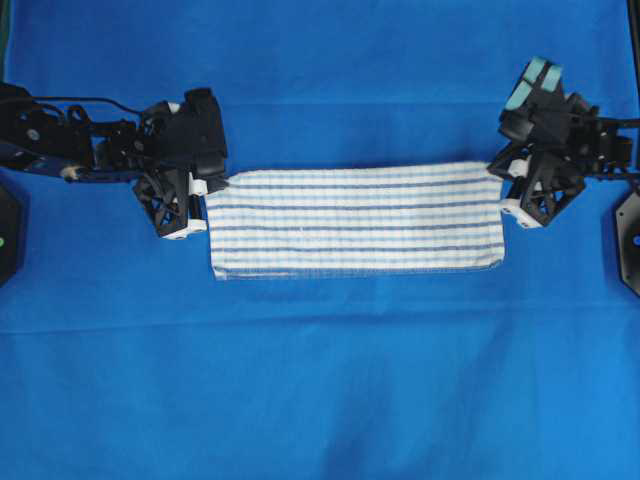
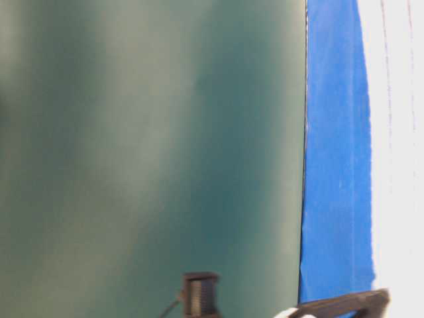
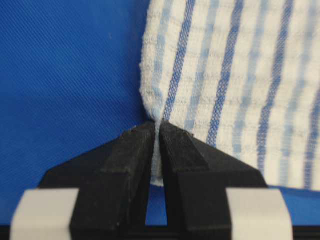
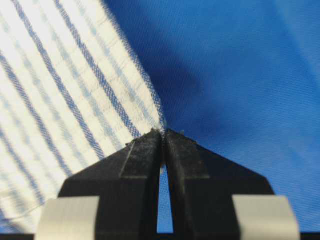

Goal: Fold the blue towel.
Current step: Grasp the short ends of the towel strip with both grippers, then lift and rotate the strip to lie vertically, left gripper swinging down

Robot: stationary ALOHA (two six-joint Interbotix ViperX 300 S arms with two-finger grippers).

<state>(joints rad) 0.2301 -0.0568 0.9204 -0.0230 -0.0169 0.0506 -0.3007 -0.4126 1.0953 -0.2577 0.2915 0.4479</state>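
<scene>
Plain blue sheet (image 1: 320,400) spread over the whole worktop, smooth apart from a few shallow creases. On it, a little above the middle of the overhead view, the white towel with blue stripes (image 1: 355,220): a long flat band, stripes running from one arm to the other, hem along the near edge, probably doubled over once already.

At the band's far left corner, the left pincer (image 1: 200,186), closed tight on the cloth; in its wrist view, a sliver of terry clearly sandwiched between the black fingertips (image 3: 131,150). At the far right corner, the right pincer (image 1: 504,182), likewise closed, but holding only the very tip of the corner, with hardly any weave seen past the fingertips (image 4: 142,150).

Risks from here, as judgement only:
- Right corner slipping free on the lift, because of so shallow a bite; then one end dropping and the fold going askew.
- Only the top layer caught at either end, if doubled; then the band peeling open instead of carrying over whole. Impossible to tell from these views.
- Sheet nipped along with the towel and dragged up into a ridge; not visible either way.
- Unequal travel of the two arms, giving slack in the middle, or overstretch pulling the thin right hold out.
</scene>
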